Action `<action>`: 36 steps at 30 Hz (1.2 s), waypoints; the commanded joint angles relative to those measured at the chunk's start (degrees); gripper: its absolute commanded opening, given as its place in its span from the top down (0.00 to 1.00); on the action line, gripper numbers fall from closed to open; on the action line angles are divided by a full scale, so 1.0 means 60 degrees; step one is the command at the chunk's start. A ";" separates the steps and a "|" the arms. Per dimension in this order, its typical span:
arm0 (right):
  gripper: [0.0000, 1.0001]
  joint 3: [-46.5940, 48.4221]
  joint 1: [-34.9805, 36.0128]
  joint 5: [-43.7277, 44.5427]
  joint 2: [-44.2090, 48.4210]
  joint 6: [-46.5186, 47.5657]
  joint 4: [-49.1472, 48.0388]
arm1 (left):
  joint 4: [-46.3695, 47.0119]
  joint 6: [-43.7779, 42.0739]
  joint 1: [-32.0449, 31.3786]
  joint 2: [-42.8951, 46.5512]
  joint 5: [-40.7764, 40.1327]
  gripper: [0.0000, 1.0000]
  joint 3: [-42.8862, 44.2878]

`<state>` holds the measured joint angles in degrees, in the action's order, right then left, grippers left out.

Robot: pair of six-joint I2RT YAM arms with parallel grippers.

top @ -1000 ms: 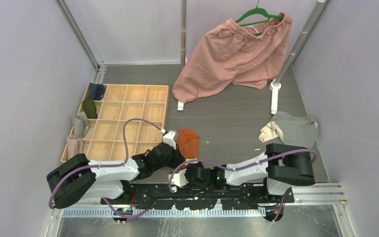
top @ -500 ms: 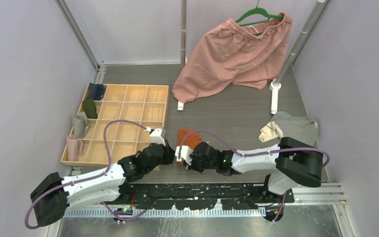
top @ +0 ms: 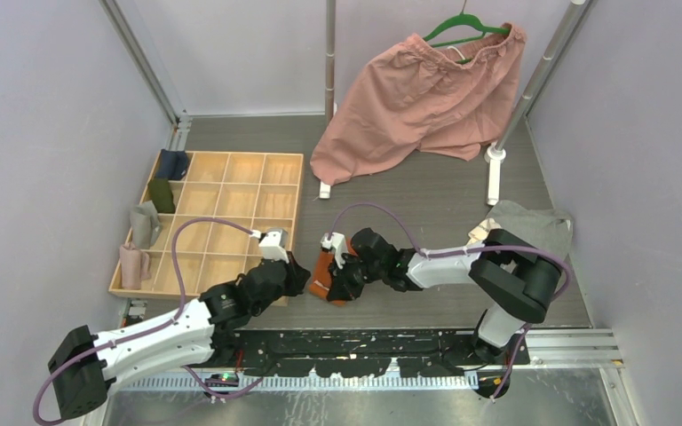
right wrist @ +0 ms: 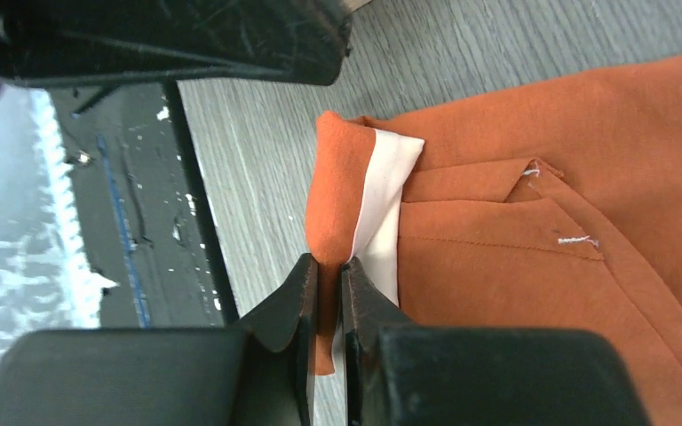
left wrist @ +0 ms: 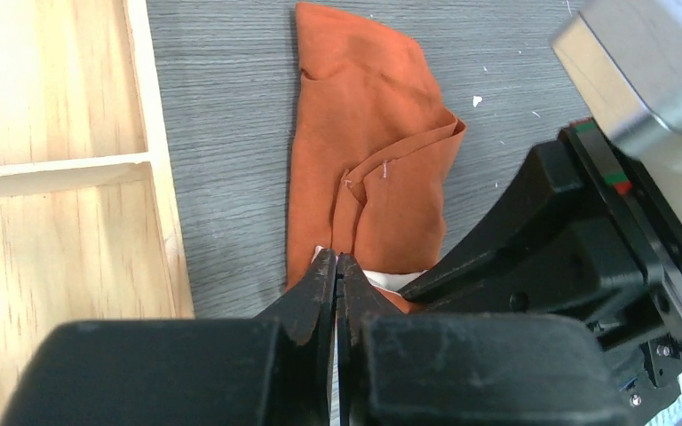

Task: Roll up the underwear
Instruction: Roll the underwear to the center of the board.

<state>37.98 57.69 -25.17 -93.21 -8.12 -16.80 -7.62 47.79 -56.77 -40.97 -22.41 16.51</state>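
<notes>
Two robot arms are working one garment. The jaws of the right arm (top: 444,263) are clamping, nearly together, on a folded corner of the rust-orange underwear (right wrist: 533,222). They are pinching the soft cloth where its cream-white trim (right wrist: 382,204) is turning over. The jaws of the left arm (top: 169,330) are pressing fully together. Their black fingertips (left wrist: 315,288) are hovering just beside the underwear, clear of the cloth.

The rust-orange underwear is lying folded into a long, narrow strip on the grey wood-grain tabletop (top: 408,204), toward its near edge. It is close to the right wall of a pale wooden tray (top: 231,156) divided into square compartments.

The second piece, the grey underwear (top: 533,232), is lying crumpled at the tabletop's right side, well apart from both arms, with a cream patch showing at its left. Four small cloth bundles, navy, olive, grey and pink, are sitting along the tray's left side. One pair of big pink shorts (top: 417,98) is hanging from a green hanger (top: 462,27) at the back, draping down to the tabletop.
</notes>
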 commanded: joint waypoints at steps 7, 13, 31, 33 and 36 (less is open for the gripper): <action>0.99 0.0427 -0.1039 -0.2544 -0.0769 -0.3290 -0.0830 | 0.1193 -0.0487 -0.0030 -0.0726 0.0818 0.99 0.0162; 0.99 0.0329 -0.1428 -0.2744 -0.0967 -0.4545 -0.1544 | 0.1696 -0.0705 -0.0029 -0.1258 0.1117 0.99 0.0236; 0.91 0.0743 -0.1880 -0.2175 -0.1291 -0.4005 0.0323 | 0.2786 -0.0779 -0.0030 -0.2778 0.1521 0.99 0.0251; 0.87 0.0793 -0.1881 -0.2018 -0.1254 -0.3874 0.0567 | 0.2866 -0.0794 -0.0023 -0.2876 0.1565 0.99 0.0251; 0.78 0.0902 -0.1877 -0.1707 -0.1163 -0.3582 0.1075 | 0.2996 -0.0812 -0.0030 -0.3091 0.1670 0.99 0.0264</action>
<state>41.52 46.65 -38.72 -100.66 -32.86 -15.20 6.81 44.23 -56.77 -58.30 -13.56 16.58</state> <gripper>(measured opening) 0.195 0.012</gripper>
